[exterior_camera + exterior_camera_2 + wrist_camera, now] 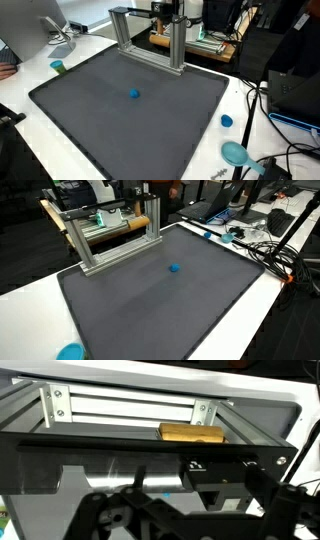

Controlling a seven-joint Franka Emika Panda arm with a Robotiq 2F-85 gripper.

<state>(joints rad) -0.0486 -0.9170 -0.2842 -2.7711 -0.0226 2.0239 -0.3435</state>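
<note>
Close by, black gripper (186,518), cylindrical wooden mallet (192,432), slotted aluminium frame (120,406)

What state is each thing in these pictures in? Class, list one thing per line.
blue ball: resting alone on the grey mat, untouched.
wooden mallet: hanging head-down from the metal frame.
metal frame: standing upright at the mat's edge.
blue cap: lying on the white table beside the mat.
jaws: facing the frame; fully open.

Even indoor light, soft low-resolution blur
</note>
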